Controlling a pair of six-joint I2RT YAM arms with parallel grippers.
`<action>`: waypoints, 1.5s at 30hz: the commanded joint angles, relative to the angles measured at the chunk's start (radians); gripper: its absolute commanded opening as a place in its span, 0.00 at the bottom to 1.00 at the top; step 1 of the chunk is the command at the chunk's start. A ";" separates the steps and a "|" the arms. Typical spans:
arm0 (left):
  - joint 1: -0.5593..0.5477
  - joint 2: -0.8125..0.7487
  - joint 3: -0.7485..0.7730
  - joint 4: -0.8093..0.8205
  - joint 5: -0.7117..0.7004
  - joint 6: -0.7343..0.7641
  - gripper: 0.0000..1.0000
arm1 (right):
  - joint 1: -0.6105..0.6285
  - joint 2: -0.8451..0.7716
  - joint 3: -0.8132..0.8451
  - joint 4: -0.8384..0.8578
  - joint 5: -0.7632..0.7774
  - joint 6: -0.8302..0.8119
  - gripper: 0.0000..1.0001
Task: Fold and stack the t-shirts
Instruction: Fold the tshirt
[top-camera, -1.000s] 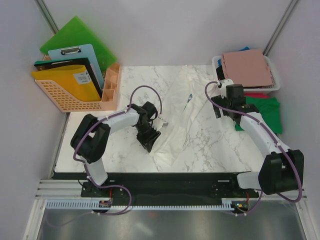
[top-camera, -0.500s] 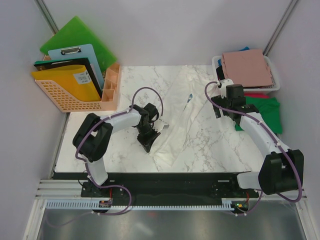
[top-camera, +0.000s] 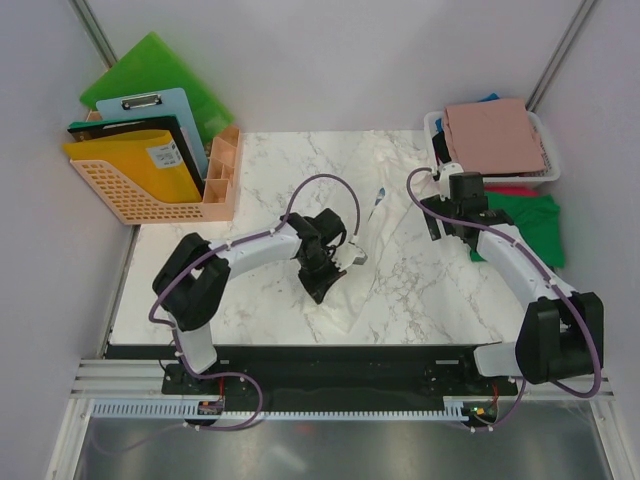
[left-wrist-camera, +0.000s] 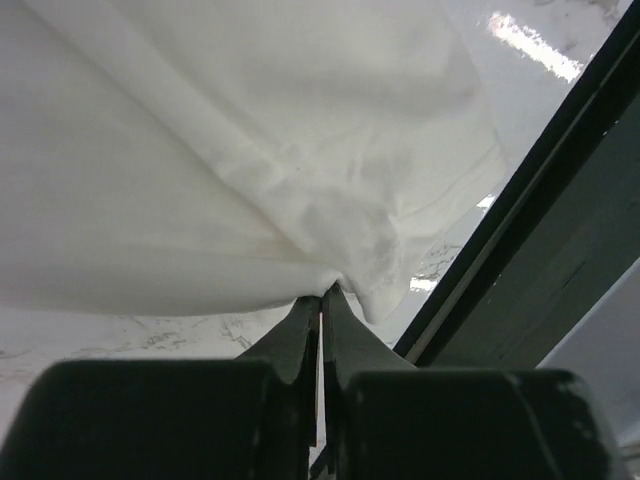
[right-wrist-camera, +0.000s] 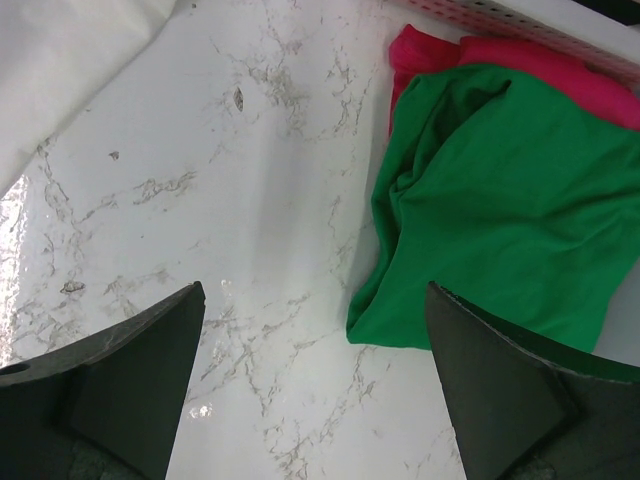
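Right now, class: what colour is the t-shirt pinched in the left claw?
Cream-white; the t-shirt shows best in the left wrist view.

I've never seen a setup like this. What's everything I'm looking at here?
white t-shirt: one, cream-white, mid-table.
green t-shirt: one, green, crumpled at the table's right edge.
red t-shirt: one, red-pink, partly under the green one.
pink t-shirt: one, dusty pink, folded atop the basket.
basket: one, white, far right corner.
file rack: one, peach, far left corner.
folders and boards: several, yellow, blue, green, black, standing in the rack.
table: one, white marble.
left gripper: one, black, shut on the white t-shirt.
right gripper: one, black, open over the marble beside the green t-shirt.
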 joint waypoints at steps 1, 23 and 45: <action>-0.038 -0.020 0.074 0.033 -0.026 0.062 0.02 | -0.003 0.007 -0.011 0.024 -0.004 -0.011 0.98; -0.084 -0.019 0.032 0.113 -0.189 0.082 0.50 | -0.003 0.044 -0.017 0.016 -0.027 -0.031 0.98; -0.046 -0.355 -0.243 0.100 -0.312 0.076 0.60 | -0.004 0.056 -0.008 0.007 -0.047 -0.022 0.98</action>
